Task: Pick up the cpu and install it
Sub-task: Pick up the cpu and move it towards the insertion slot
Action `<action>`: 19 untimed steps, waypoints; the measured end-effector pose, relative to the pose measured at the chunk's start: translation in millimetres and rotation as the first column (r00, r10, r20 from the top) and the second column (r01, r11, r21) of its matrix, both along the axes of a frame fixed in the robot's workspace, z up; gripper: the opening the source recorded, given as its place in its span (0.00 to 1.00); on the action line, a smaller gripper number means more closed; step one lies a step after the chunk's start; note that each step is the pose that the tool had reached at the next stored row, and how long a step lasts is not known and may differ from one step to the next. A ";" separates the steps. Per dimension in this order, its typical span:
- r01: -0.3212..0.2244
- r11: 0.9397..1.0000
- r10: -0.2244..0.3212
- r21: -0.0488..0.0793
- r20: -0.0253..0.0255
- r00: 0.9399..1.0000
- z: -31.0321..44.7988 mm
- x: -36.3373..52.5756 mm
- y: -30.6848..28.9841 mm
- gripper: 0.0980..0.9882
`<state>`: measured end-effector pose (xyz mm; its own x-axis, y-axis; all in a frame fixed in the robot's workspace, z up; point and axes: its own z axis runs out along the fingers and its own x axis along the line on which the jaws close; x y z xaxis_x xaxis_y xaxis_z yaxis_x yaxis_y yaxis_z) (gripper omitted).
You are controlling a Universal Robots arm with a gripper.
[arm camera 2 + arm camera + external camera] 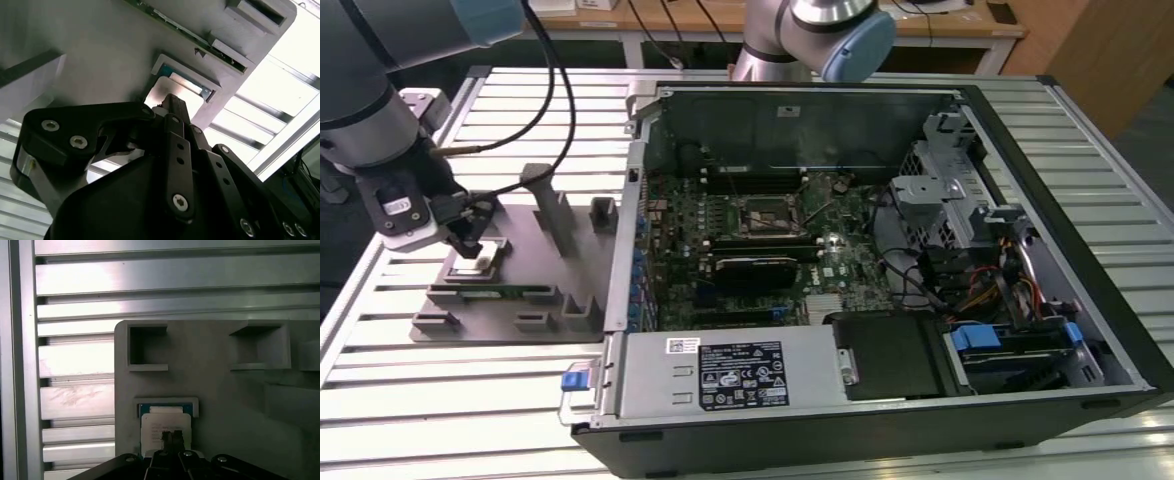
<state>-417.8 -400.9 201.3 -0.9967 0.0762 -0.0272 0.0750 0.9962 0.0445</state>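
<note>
The cpu (475,266) is a small pale square chip lying flat in a pocket of the grey fixture tray (520,300), at the exterior view's left. My gripper (464,246) points straight down at it, fingertips close together right over the chip's top face. Both wrist views show the cpu (165,422) (159,94) in its framed pocket, with the gripper (172,440) (171,101) tips over its middle, narrower than the chip. I cannot tell whether they touch it. The open computer case holds the motherboard with its square black-framed socket (765,212).
The grey tray carries upright posts (550,205) and several empty slots (147,347) close around the gripper. The computer case wall (638,200) rises just beside the tray on the exterior view's right. A second arm (821,35) stands behind the case. Slatted metal table (440,400) lies all around.
</note>
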 end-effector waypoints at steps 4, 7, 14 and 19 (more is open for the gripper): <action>0.000 1.000 0.000 0.000 0.000 1.000 -3.6 -1.8 0.0 0.01; 0.000 1.000 0.000 0.000 0.000 1.000 -3.8 -2.0 0.1 0.01; 0.000 1.000 0.000 0.000 0.000 1.000 -4.4 -2.1 0.1 0.15; 0.000 1.000 0.000 0.000 0.000 1.000 -4.7 -2.2 0.1 0.35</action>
<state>-420.0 -400.8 196.6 -0.9967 0.0762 -0.0272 0.0749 0.9962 0.0442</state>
